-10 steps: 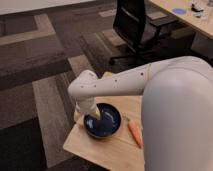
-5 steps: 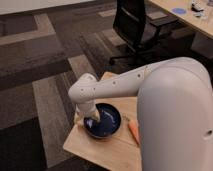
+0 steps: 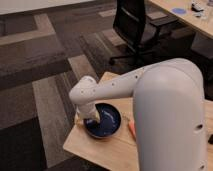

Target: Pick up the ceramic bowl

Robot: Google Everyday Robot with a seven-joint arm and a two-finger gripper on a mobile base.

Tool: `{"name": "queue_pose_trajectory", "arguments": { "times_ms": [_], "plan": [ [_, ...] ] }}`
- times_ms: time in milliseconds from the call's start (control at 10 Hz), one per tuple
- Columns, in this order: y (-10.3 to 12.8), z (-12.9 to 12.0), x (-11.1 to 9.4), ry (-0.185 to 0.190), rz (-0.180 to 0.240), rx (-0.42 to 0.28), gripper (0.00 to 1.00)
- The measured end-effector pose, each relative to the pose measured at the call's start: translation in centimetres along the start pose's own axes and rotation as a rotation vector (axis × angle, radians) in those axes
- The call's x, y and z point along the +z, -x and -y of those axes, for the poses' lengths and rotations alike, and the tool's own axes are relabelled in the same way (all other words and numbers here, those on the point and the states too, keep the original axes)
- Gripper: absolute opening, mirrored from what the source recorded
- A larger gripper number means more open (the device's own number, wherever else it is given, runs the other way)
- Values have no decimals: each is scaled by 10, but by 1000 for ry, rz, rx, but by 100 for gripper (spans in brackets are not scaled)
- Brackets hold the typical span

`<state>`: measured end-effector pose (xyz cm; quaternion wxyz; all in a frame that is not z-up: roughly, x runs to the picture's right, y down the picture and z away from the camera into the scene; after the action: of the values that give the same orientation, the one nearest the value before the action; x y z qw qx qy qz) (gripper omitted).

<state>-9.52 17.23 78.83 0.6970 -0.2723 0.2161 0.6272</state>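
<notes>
1. Grey striped carpet surrounds a light wooden desk (image 3: 102, 152).
2. On it sits the round, glossy navy-blue ceramic bowl (image 3: 108, 125).
3. At the bowl's rim, opposite the orange carrot (image 3: 131, 129), is the gripper (image 3: 92, 119); it is part open.

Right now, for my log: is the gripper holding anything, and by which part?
Cannot be told: the gripper is down at the left rim of the ceramic bowl.

Navy-blue ceramic bowl (image 3: 107, 123), hand (image 3: 93, 118) of white arm (image 3: 125, 85) at its rim, orange carrot (image 3: 132, 129), tan table (image 3: 100, 150), grey-striped carpet (image 3: 45, 75).
</notes>
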Motion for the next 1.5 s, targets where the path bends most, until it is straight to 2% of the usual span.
{"name": "queue_pose_trajectory", "arguments": {
  "times_ms": [100, 300, 400, 500, 700, 900, 1000, 1200, 1400, 1500],
  "plan": [
    [0, 2, 2, -4, -1, 4, 63],
    [0, 0, 2, -14, 2, -3, 47],
    [-1, 2, 0, -23, -1, -3, 28],
    [-1, 0, -1, -23, -1, -4, 22],
    [1, 1, -13, -33, 6, 0, 0],
    [5, 4, -23, -44, 18, -4, 0],
    [13, 13, -39, -68, 44, -2, 0],
    [18, 16, -54, -74, 63, 2, 0],
    [26, 28, -85, -93, 100, 27, 0],
    [27, 31, -91, -101, 105, 34, 0]
  ]
}}
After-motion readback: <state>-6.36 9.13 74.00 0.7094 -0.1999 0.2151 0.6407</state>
